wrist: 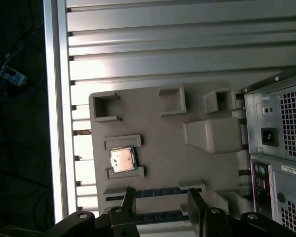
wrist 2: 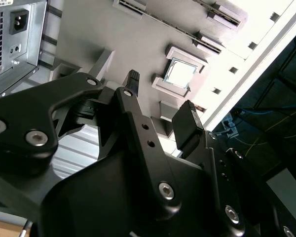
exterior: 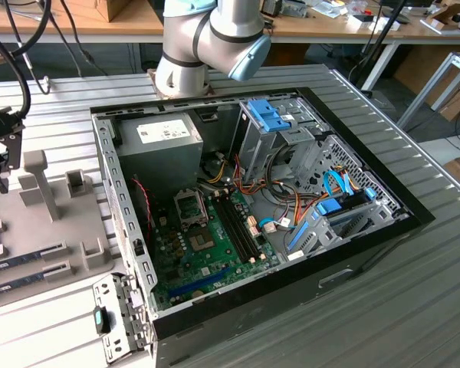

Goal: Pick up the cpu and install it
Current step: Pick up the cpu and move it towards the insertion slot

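While the hand (wrist 2: 160, 97) hangs above the grey fixture (wrist: 163, 148) with its fingers part open and empty, the cpu (wrist: 122, 160) lies flat in a recess of that fixture, near the worktop (wrist: 163, 49) edge, clear of the fingers. The open case (exterior: 368, 249) stands beside the fixture.

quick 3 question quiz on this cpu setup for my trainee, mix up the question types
1. True or false: the claw is shut on the cpu.
2. Where does the cpu lie? A) in the motherboard socket B) on the grey plate C) on the floor
3. Fill in: in the exterior view, the grey plate is on that view's ____ of the case (left or right).
Key: 1 false, the claw is open and empty; 2 B; 3 left.
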`<action>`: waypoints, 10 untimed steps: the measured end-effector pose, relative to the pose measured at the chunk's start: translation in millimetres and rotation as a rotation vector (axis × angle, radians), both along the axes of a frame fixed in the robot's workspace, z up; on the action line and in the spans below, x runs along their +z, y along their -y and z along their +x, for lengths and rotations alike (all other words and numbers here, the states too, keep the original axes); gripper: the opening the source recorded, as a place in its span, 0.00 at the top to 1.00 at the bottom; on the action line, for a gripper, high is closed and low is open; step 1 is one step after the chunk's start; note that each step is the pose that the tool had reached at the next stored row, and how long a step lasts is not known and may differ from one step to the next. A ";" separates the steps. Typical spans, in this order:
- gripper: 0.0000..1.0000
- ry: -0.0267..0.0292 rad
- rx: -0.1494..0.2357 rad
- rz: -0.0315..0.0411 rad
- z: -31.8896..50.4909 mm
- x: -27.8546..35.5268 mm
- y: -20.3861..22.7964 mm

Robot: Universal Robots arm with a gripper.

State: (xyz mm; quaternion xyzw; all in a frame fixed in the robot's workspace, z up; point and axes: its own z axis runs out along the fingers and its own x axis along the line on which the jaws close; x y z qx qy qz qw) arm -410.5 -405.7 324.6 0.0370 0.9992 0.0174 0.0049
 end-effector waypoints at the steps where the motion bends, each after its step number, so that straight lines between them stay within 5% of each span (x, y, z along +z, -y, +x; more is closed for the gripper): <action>1: 0.46 0.0000 0.000 0.0000 0.0 -0.2 0.0; 10: 0.46 0.0000 0.000 0.0000 0.0 -2.6 0.0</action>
